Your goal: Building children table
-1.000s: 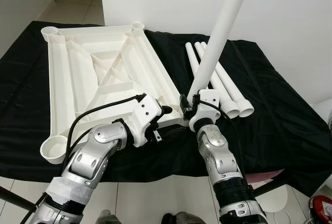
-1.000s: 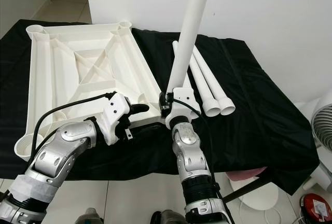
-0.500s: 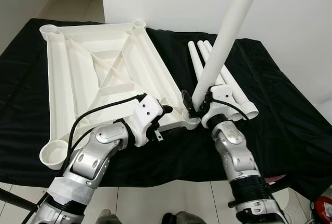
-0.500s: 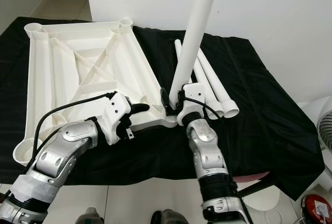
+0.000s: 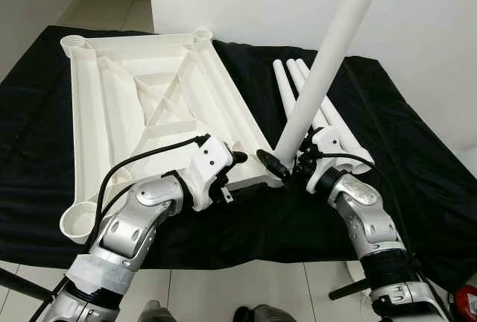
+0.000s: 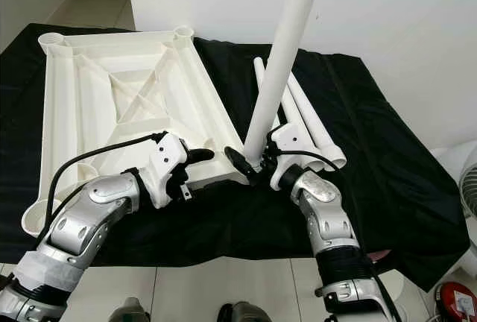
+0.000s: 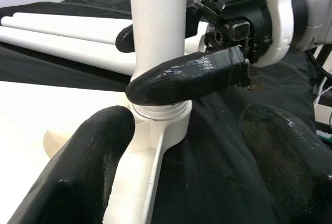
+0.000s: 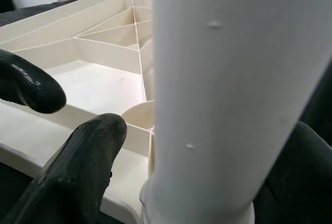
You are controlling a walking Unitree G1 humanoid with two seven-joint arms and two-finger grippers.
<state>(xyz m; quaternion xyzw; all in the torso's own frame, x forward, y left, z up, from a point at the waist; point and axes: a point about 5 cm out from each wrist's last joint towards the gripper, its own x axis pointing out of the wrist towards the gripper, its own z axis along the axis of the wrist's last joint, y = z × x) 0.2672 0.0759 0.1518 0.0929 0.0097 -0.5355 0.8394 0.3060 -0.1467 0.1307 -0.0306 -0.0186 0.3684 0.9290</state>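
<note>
Since 1 s earlier the right arm had swung out to the robot's right, elbow wider, while the right gripper [image 5: 287, 167] was open round the base of the upright leg [image 5: 322, 74]. The leg's lean changed a little, but its foot stayed at the near-right corner socket [image 7: 161, 117] of the upturned tabletop [image 5: 141, 113]. In the left wrist view the leg's end sat in the socket collar, so it looked seated; probably being twisted/pressed home, though whether it was fully locked couldn't be told.

Left gripper [image 7: 176, 182] hovered just beside that corner, fingers spread apart, holding nothing, w/ one finger [image 7: 88, 167] over the tabletop's edge.

Count: 1 tabletop, underside up, on the black cloth [image 5: 417, 180]; 4 legs total, i.e. 1 upright in the corner and 3 spare legs [image 5: 305, 91] lying side by side to the right. 3 other sockets visible, all empty.
</note>
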